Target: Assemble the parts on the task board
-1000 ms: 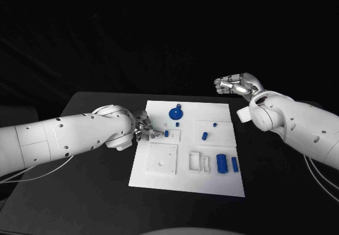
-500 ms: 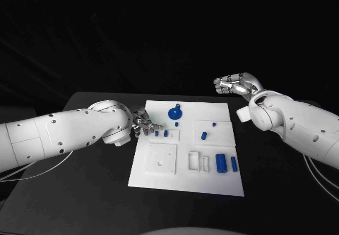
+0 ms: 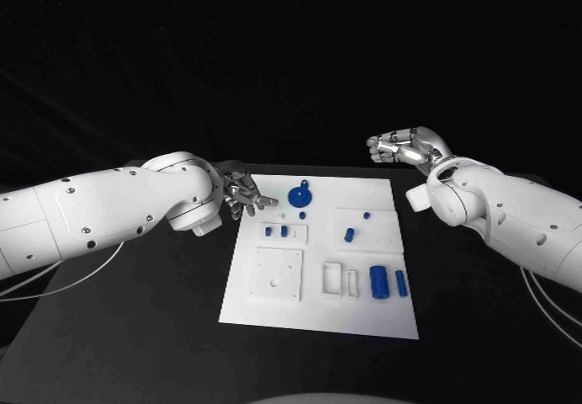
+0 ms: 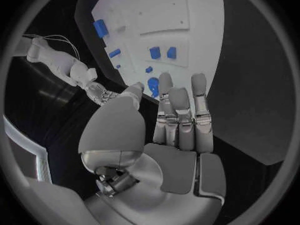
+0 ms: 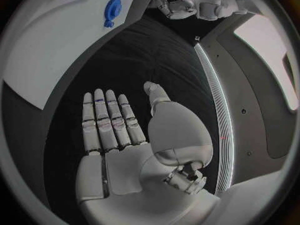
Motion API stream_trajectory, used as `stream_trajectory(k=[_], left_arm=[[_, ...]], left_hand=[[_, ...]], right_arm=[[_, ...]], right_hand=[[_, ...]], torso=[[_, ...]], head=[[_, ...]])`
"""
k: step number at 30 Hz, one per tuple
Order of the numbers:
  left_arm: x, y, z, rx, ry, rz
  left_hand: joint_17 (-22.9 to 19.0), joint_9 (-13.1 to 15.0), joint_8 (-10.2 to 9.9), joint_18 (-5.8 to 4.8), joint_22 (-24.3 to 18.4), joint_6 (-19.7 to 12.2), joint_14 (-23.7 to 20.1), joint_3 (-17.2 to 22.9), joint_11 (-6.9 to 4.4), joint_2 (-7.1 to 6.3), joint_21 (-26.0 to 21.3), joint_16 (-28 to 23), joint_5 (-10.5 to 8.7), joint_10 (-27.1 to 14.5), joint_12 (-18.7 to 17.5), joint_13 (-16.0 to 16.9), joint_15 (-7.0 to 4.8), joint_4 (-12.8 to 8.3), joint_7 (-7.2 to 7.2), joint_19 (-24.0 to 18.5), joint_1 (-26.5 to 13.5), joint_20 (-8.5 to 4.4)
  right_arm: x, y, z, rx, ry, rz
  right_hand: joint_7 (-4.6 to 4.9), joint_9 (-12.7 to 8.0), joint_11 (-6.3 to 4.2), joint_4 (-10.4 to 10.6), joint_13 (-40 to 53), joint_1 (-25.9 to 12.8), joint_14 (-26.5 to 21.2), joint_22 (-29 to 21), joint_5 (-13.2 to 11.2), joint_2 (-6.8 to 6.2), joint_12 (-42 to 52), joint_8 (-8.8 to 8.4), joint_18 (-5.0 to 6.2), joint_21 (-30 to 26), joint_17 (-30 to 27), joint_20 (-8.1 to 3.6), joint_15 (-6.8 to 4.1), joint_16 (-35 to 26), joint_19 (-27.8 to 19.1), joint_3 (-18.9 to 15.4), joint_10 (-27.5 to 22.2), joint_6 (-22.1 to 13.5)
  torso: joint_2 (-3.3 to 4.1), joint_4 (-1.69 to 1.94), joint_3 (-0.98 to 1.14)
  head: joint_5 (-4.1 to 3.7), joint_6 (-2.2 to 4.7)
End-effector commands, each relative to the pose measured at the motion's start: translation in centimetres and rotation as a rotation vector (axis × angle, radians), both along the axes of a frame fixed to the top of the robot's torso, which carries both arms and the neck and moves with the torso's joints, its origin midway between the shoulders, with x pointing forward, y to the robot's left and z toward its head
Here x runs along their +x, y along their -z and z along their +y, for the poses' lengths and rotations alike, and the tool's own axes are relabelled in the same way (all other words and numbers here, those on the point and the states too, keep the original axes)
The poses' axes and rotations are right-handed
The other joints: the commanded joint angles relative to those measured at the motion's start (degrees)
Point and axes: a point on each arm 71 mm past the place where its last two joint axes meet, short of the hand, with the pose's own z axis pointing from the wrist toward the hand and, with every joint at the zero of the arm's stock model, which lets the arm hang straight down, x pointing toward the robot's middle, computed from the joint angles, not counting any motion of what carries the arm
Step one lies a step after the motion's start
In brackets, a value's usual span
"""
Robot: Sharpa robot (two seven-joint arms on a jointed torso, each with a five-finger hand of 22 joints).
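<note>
Fingers of left hand (image 3: 246, 196) and right hand (image 3: 401, 146) spread, empty, left above edge of task board (image 3: 318, 311), right beside it.

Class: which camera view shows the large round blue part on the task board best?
The head view: the round blue part sits whole and unobstructed on the task board. In the left wrist view fingers partly hide it; the right wrist view shows it distorted near the rim.

Right hand (image 5: 134, 150), fingers (image 5: 106, 122) straight, above black table (image 5: 150, 50) beside task board (image 5: 50, 45).

A black table (image 3: 145, 337) stands before a dark, unlit backdrop; nothing else of the room can be made out.
</note>
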Motion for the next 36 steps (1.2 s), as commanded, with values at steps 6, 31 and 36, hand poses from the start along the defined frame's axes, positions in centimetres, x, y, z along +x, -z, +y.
stream_trajectory(k=[6, 31, 36], left_arm=[[0.8, -2.1, -2.8, -0.144, 0.158, -0.253], [1.0, 1.0, -9.0, 0.109, 0.666, -0.553], [1.4, 1.7, -9.3, 0.141, 0.677, -0.525]], left_hand=[[-4.1, -14.2, -7.1, 0.68, -2.9, 0.5, -4.3, 4.0, 2.69, 2.57, -4.9, -8.8, -5.53, -4.9, -12.1, -4.8, 2.58, -13.7, 3.75, -3.3, 16.6, 2.26], [-3.6, -31.7, -10.4, 4.01, 1.4, -3.0, 1.7, 4.0, 7.31, 2.29, -5.7, -15.5, -10.98, -18.3, -19.8, -4.9, 4.23, -21.1, 4.45, -1.4, 15.7, 4.38], [-3.1, -31.7, -10.4, 3.89, 0.8, -3.5, 0.8, 2.3, 7.70, 2.12, -6.4, -13.8, -11.77, -20.3, -19.8, -4.9, 4.62, -19.6, 4.32, -1.1, 14.8, 4.79]], right_arm=[[0.0, 0.0, 0.3, 0.002, -0.012, -0.003], [0.2, 0.2, 1.7, 0.013, -0.039, -0.013], [0.2, 0.1, 1.9, 0.014, -0.041, -0.013]], right_hand=[[0.07, -0.1, -0.05, -2.4, -0.1, 1.3, 0.0, -0.1, -0.9, -0.03, -0.1, -0.23, 1.11, 0.0, -0.1, -0.17, -0.09, -0.2, -0.2, 2.8, -0.2, -0.1], [0.00, -0.1, -0.08, -1.7, -0.1, 0.3, 0.0, -0.1, 0.6, 0.10, -0.1, -0.22, 1.13, 0.0, -0.1, -0.13, -0.09, -0.2, -0.1, -0.2, -0.2, -0.1], [0.00, -0.1, -0.08, -1.7, -0.1, 0.3, 0.0, -0.1, 0.6, 0.10, -0.1, -0.22, 1.13, 0.0, -0.1, -0.13, -0.09, -0.2, -0.1, -0.2, -0.2, -0.1]], torso=[[0.02, 0.07, -0.07], [0.13, -0.17, 0.09], [0.10, -0.17, 0.14]], head=[[-0.21, 0.36], [-0.78, 1.01], [-0.75, 1.05]])
